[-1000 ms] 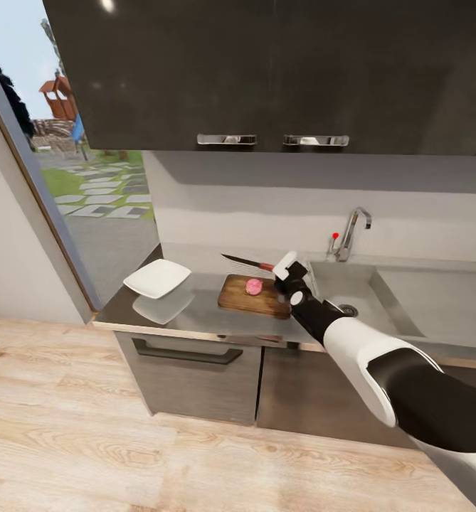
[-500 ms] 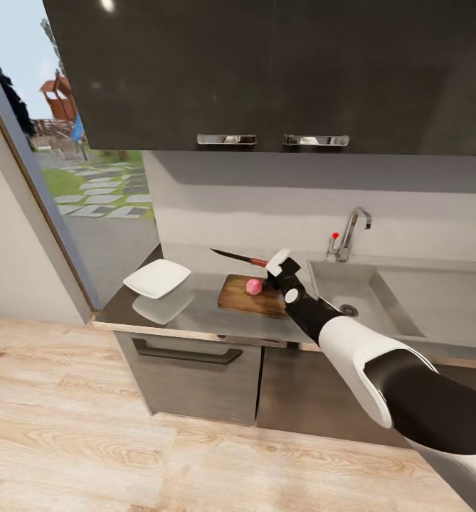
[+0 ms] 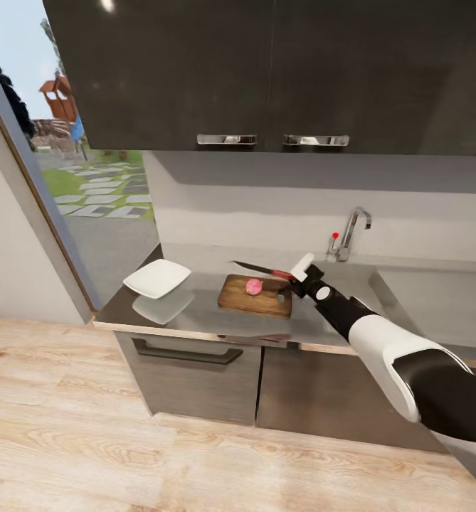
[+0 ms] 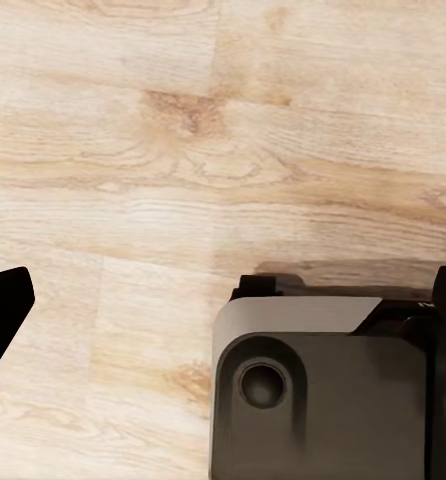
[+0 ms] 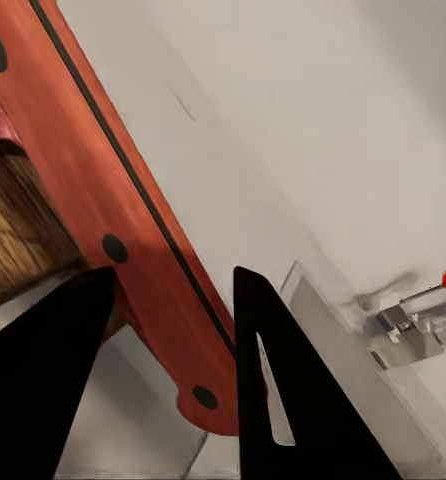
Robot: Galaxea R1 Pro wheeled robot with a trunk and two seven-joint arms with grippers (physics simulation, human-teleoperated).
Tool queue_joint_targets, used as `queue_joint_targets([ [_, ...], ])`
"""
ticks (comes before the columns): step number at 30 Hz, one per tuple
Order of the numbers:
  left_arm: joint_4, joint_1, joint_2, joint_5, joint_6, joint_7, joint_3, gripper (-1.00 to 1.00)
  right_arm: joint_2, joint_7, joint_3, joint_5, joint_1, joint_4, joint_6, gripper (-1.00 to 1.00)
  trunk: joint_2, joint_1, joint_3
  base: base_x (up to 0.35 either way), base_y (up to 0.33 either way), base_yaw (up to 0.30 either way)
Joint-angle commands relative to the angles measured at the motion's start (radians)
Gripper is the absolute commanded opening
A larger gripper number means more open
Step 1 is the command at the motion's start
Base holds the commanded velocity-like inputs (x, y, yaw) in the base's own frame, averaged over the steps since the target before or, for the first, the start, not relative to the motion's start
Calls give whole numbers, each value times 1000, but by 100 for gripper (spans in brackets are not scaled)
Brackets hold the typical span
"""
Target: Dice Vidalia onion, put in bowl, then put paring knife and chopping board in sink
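Head view, left to right. White bowl (image 3: pixel 157 277) sits at the far left end of the countertop (image 3: pixel 195 316), well apart from the board, nothing in it.

Chopping board (image 3: pixel 255 296) lies flat on the countertop just left of the sink (image 3: pixel 380 284). Vidalia onion (image 3: pixel 253 286) rests on the board's back half, whole as far as I can tell (looks pinkish, no cut faces visible).

Paring knife (image 3: pixel 262 269) is held above the board's far edge, blade pointing left and roughly level, tip past the onion. Blade looks clear of the onion, not touching.

Right gripper (image 3: pixel 299 279) is at the board's right end, between board and basin. In the right wrist view the red handle (image 5: pixel 123 215) runs between the 2 dark fingers (image 5: pixel 268 370), which are closed down around it, so the knife is firmly in hand. Faucet (image 3: pixel 351 231) and its red knob (image 3: pixel 335 235) stand behind the wrist.

Left gripper (image 4: pixel 223 300): left wrist view shows wood floor (image 4: pixel 183 130) and part of the robot base; only 1 dark fingertip at each edge, so it reads as spread wide with nothing held.

Step in hand, my read: dicing, onion out of sink, no cut made.

Next move calls for bringing the blade over the onion's middle and pressing straight down. Risk: round onion rolls off under the edge.
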Motion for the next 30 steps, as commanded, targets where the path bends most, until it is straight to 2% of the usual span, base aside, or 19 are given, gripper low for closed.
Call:
queue_joint_targets([
  [1, 5, -2, -1, 10, -7, 1, -9, 100, -6, 4, -6, 10, -1, 0, -3, -100, -2, 0, -2, 0, 0, 0],
  [7, 5, -2, -2, 10, -7, 2, -9, 100, -37, 4, -8, 8, -1, 1, -3, -100, -2, 0, -2, 0, 0, 0],
  [10, 5, -2, -3, 10, -7, 2, -9, 100, -43, 5, -8, 6, -1, 1, -3, -100, -2, 0, -2, 0, 0, 0],
  [25, 5, -2, -3, 11, -5, 2, -9, 100, -37, 11, -6, 4, -1, 9, -4, -100, -2, 0, -2, 1, 0, 0],
  [30, 5, -2, -2, 11, -6, 2, -9, 100, -33, 17, -5, 4, -1, 13, -4, -100, -2, 0, -2, 137, 0, 0],
])
